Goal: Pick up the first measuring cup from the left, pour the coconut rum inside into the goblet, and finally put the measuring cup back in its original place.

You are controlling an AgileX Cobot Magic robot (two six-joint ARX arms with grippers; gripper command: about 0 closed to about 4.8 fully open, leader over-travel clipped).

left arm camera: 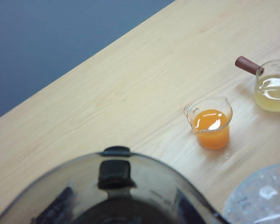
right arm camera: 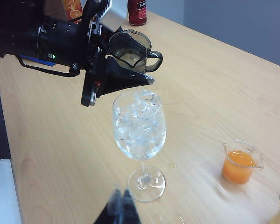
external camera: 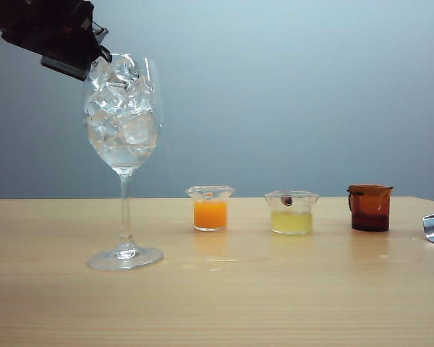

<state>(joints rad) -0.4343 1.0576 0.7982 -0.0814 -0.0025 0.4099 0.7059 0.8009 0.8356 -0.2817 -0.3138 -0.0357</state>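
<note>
Left gripper (right arm camera: 130,70) is clamped on the small smoky-grey tinted glass measuring cup with side handle (right arm camera: 130,48), which I hold in the air just above the rim of the tall clear stemmed goblet (external camera: 123,130). From the right wrist view I read the cup as tilted, its spout directed toward the goblet mouth. Whether clear coconut rum remains inside the cup, I cannot tell. In the left wrist view the grey cup rim (left arm camera: 112,186) fills the near part of the picture, with the gripper's dark parts visible through the glass.

The goblet stands upright on the light wooden table (external camera: 275,303), toward its left end, bowl packed with ice cubes (external camera: 119,108) and with clear liquid pooled in its base.

Right of the goblet, in a row, stand a small clear cup of orange liquid (external camera: 210,210), a small clear cup of pale yellow liquid (external camera: 291,213) and an amber-brown handled cup (external camera: 369,207), each well apart from the next.

Right gripper (right arm camera: 119,205) shows only as a dark blurred tip close to the camera, near the goblet's foot; it is closed and empty.
</note>
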